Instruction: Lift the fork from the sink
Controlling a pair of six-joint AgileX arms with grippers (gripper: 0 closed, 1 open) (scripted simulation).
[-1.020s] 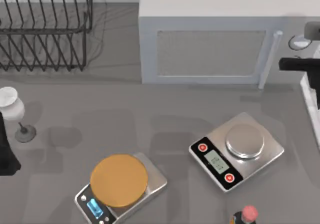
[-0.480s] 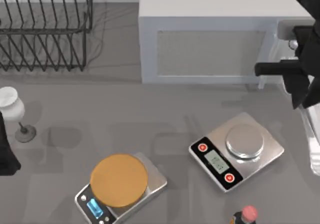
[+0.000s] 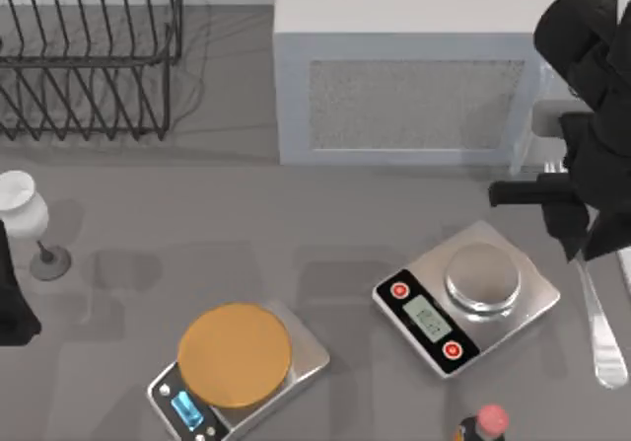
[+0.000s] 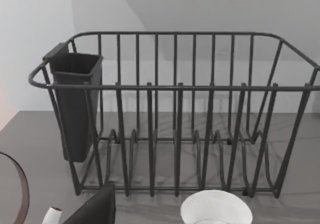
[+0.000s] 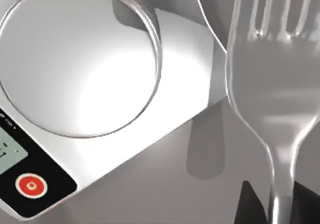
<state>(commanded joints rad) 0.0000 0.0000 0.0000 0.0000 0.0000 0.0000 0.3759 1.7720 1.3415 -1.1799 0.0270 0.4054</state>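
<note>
**Fork held above the worktop's right edge**

My right gripper (image 3: 582, 226) has its jaws closed on the fork (image 3: 597, 321), handle trailing toward the front right corner, tines beside the scale (image 3: 467, 296). The lift looks in hand; next I should keep rising, steady. My left arm sits parked at the left edge.

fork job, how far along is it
The pick-up looks done: the fork is gripped by its handle in the right gripper, jaws closed on it, and in the top view it hangs at the table's right side beside the silver scale. What remains, at most, is raising it a little more. The left arm sits parked at the left edge.
</note>
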